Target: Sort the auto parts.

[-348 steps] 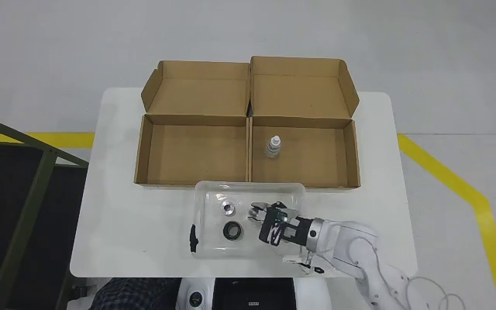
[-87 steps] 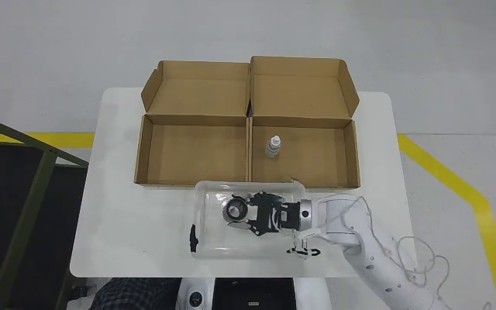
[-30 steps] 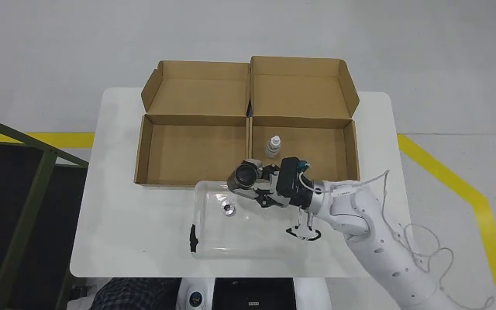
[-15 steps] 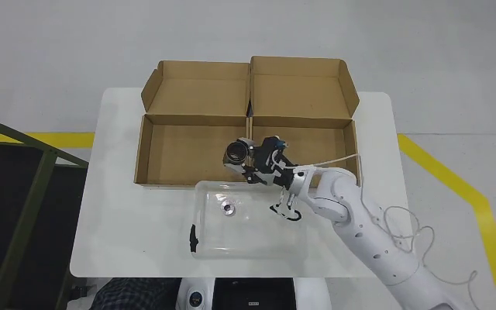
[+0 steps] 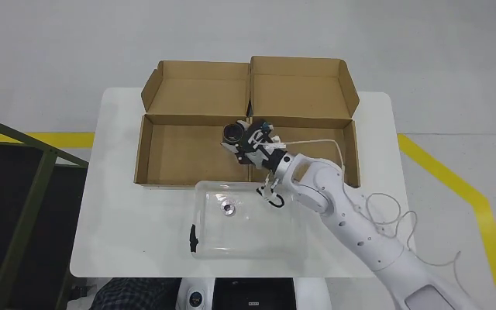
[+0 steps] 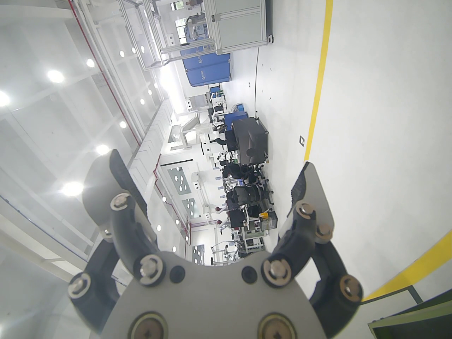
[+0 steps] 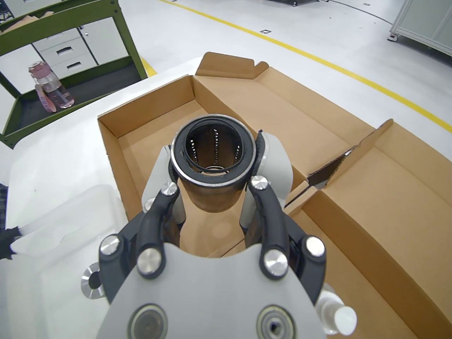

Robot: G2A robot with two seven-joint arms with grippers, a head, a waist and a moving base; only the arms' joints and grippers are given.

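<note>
1. The white bottle (image 7: 333, 314), in the right box (image 5: 325, 155) beyond the clear tray (image 5: 203, 232), is largely cut off;
2. the right pincer (image 7: 213, 178) pinches a bearing (image 7: 212, 153) over the left box (image 5: 178, 155);
3. the tray holds a metal ring (image 5: 228, 208); the left pincer (image 6: 212, 164) is spread.

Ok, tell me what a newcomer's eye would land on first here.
The right gripper stands out, its fingers shut on a black bearing held above the left box, near the wall shared with the right box. Next, the clear tray in front, with a small metal ring inside.
</note>
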